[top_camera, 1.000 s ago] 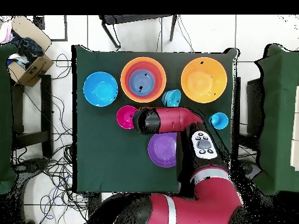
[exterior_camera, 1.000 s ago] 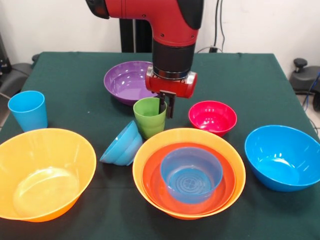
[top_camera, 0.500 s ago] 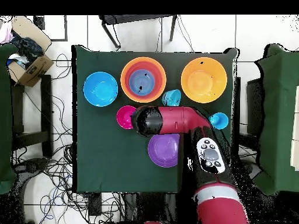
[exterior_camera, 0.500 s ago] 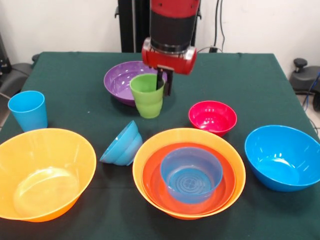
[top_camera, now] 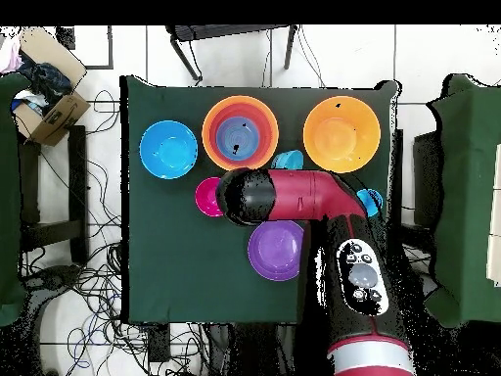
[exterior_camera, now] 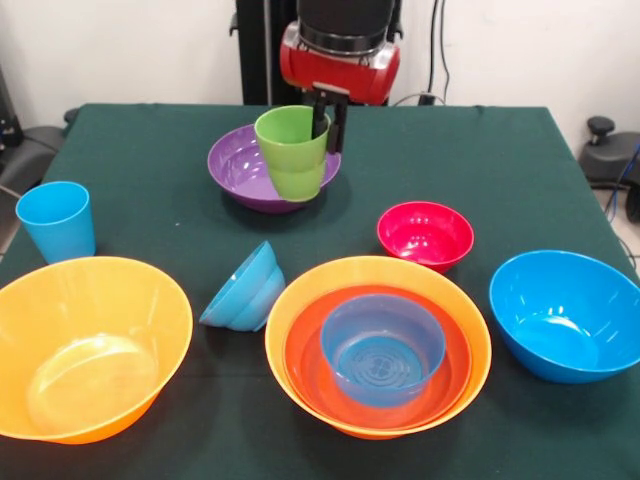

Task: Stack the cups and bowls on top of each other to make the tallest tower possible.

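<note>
The pincer [exterior_camera: 328, 118] is clamped on the rim of the green cup [exterior_camera: 292, 152], which hangs upright, clear of the table [exterior_camera: 480, 170], in front of the purple bowl [exterior_camera: 240, 160]. The tower [exterior_camera: 380, 345] lies toward 5 o'clock in the front view. Overhead, the arm [top_camera: 294, 196] hides cup and pincer.

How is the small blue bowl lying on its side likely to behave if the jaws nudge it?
The tipped blue bowl rests on its curved wall, so it would probably roll or rock. Its glossy plastic looks slippery and light, so a push may skid it across the green tablecloth rather than right it.
</note>
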